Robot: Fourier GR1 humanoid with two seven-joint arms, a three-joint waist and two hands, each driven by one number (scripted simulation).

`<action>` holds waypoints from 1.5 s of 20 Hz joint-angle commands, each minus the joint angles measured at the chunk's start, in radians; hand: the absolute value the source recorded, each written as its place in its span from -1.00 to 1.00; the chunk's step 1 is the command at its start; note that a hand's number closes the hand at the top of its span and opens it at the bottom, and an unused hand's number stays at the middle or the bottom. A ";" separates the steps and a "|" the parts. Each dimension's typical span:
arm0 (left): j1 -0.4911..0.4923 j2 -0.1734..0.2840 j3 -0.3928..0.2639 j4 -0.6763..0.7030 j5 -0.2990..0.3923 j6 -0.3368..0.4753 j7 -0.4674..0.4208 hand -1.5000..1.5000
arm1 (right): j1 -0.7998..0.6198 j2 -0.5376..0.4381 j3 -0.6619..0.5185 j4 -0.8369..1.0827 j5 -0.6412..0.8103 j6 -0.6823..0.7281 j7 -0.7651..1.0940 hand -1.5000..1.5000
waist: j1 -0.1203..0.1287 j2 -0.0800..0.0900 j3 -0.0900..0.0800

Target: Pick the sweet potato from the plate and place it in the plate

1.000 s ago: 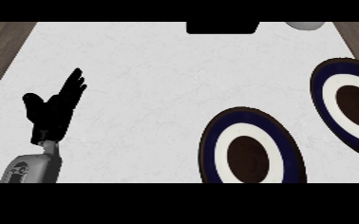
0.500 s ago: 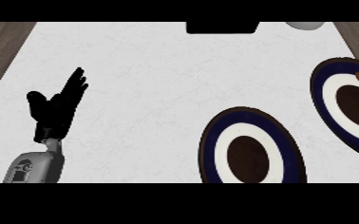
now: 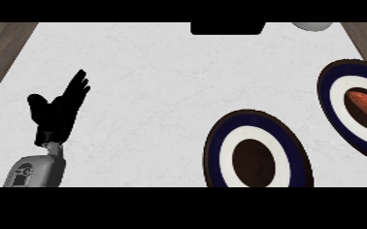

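The left robot hand [image 3: 57,109] is showing at the lower left of the head view, above the white table [image 3: 165,77]. It is resting open: its fingers [image 3: 77,85] are extending straight, close together, and pointing up and slightly to the right, while its thumb [image 3: 36,102] is standing apart on the left side. It is holding nothing and touching nothing. Its grey forearm [image 3: 36,170] is entering from the lower edge of the view and is rising almost upright to the wrist, leaning slightly right. The right robot hand and its forearm are not appearing anywhere in the view.
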 commanded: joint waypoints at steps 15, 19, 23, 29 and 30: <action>0.002 -0.006 0.011 -0.034 -0.005 -0.002 0.026 0.00 | 0.113 0.122 -0.171 -0.380 -0.571 0.207 -0.022 -1.00 | -0.006 -0.001 -0.001; -0.018 -0.014 0.006 -0.005 -0.035 0.004 0.034 0.00 | 0.165 0.094 -0.193 -0.297 -0.631 0.232 -0.161 -1.00 | -0.003 0.000 -0.001; -0.023 0.008 0.045 0.010 0.007 -0.052 0.017 0.00 | 0.254 0.112 -0.199 -0.387 -0.659 0.236 -0.151 -1.00 | -0.004 0.000 -0.002; -0.002 -0.058 -0.003 -0.061 -0.053 0.023 0.046 0.00 | 0.320 0.149 -0.190 -0.394 -0.671 0.214 -0.189 -1.00 | -0.003 0.000 -0.001; -0.003 -0.029 0.017 -0.066 -0.034 -0.006 0.065 0.00 | 0.349 0.110 -0.242 -0.302 -0.718 0.291 -0.264 -1.00 | -0.004 0.000 -0.001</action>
